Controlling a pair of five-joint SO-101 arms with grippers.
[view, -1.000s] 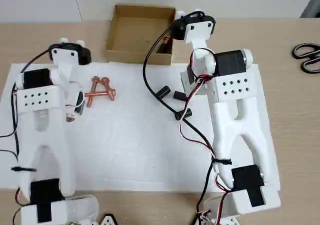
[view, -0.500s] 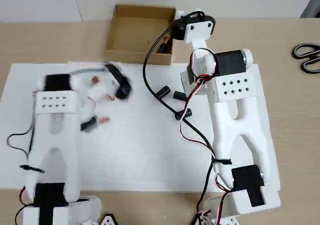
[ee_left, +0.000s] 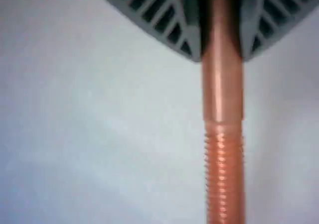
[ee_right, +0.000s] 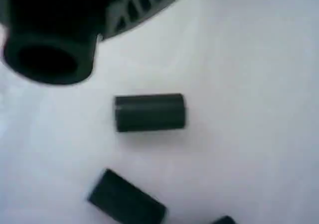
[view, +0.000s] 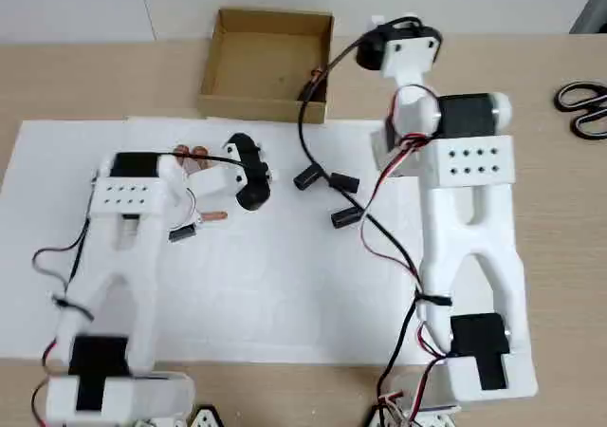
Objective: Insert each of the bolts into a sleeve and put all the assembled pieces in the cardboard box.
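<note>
Copper threaded bolt (ee_left: 223,149) is clamped in the left gripper (ee_left: 222,32). That arm bends rightward at centre left of the high view, over white paper (view: 285,294). The right gripper (ee_right: 84,25), on the arm stretched to the upper right beside the brown cardboard box (view: 266,110), grips a black cylindrical sleeve (ee_right: 50,55).

From where I sit, the high camera looks down at a slant over the table (view: 560,218). The left wrist camera presses close on a bolt (ee_left: 223,134), the right hangs low over sleeves (ee_right: 149,112). All share the white sheet (view: 285,285).
</note>
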